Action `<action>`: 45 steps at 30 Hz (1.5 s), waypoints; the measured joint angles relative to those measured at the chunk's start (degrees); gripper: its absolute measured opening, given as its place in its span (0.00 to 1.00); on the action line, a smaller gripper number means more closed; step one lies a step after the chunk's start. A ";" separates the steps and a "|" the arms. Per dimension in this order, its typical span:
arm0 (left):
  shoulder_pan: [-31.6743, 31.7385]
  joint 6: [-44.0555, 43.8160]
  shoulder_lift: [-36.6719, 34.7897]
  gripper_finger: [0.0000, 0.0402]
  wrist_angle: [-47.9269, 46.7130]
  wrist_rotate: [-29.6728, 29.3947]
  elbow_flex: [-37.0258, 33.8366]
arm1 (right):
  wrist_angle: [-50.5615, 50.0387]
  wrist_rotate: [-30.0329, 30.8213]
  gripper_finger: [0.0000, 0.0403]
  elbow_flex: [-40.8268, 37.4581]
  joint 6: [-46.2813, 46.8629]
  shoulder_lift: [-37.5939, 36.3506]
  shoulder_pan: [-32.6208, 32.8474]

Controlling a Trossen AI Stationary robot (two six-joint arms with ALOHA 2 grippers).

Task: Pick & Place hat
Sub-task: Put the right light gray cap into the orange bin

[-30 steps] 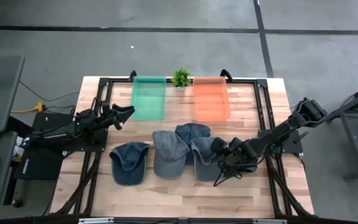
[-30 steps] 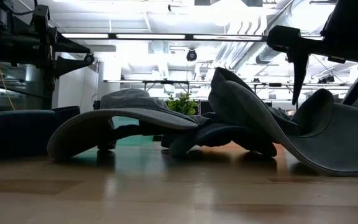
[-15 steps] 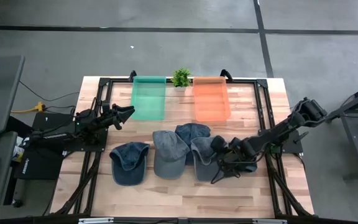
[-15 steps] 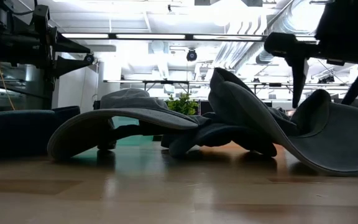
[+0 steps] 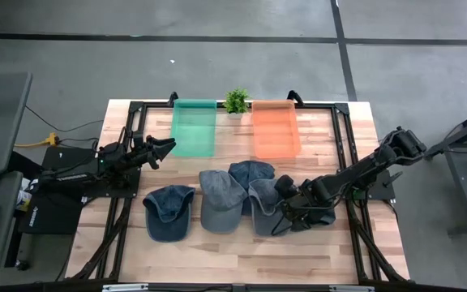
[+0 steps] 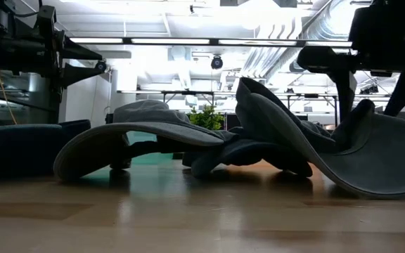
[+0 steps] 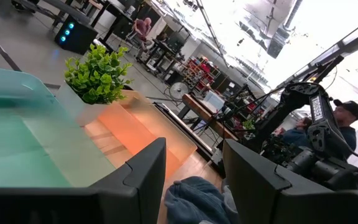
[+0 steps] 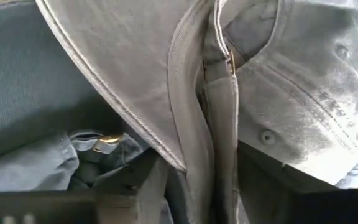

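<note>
Several caps lie in a loose row on the wooden table. From left to right they are a dark blue hat [image 5: 169, 212], a grey hat [image 5: 220, 200], a dark blue hat [image 5: 251, 173] behind it, and another grey hat [image 5: 263, 206]. My right gripper [image 5: 284, 221] points steeply down at that last grey hat. It is open, with its fingers on either side of a raised fold [image 8: 207, 143] of the hat. Another dark hat [image 5: 321, 216] lies partly under the right arm. My left gripper [image 5: 165, 148] waits open above the table's left side. My right gripper comes from above, pointing steeply down, with the grey hat's fold [image 8: 219, 134] beside the brim edge standing between its two fingers [image 8: 143, 186]. The cloth lies close against both fingers, but I cannot tell whether they press it. The hat rests on the table.
A green bin [image 5: 194, 127] and an orange bin [image 5: 276, 128] stand at the far edge, with a small potted plant [image 5: 236, 100] between them. The hats overlap one another. Bare wood shows along the near edge. People show in the room beyond.
My right gripper has rolled a little about its pointing line over the grey hat, and its fingers have drawn closer together around the hat's raised fold. The hats have stayed where they were.
</note>
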 joint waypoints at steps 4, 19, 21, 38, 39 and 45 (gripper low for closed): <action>0.01 -0.02 0.02 0.40 0.00 -0.02 0.00 | 0.00 -0.14 0.30 0.00 0.76 0.00 0.00; 0.01 0.00 0.01 0.40 0.00 -0.01 0.00 | 1.25 -4.64 0.04 0.00 2.70 0.00 0.11; 0.01 0.01 0.00 0.40 0.00 -0.02 0.00 | 1.29 -4.72 0.04 0.02 3.99 0.00 0.13; 0.00 0.00 0.00 0.40 0.00 -0.02 0.00 | -11.88 4.71 0.02 11.97 7.44 -1.73 6.23; -0.01 -0.02 0.02 0.40 0.00 -0.02 0.00 | -13.25 5.34 0.02 13.12 7.60 -1.70 6.44; 0.00 0.00 0.00 0.40 0.00 -0.02 0.00 | -20.66 10.91 0.02 18.63 9.74 -1.73 7.39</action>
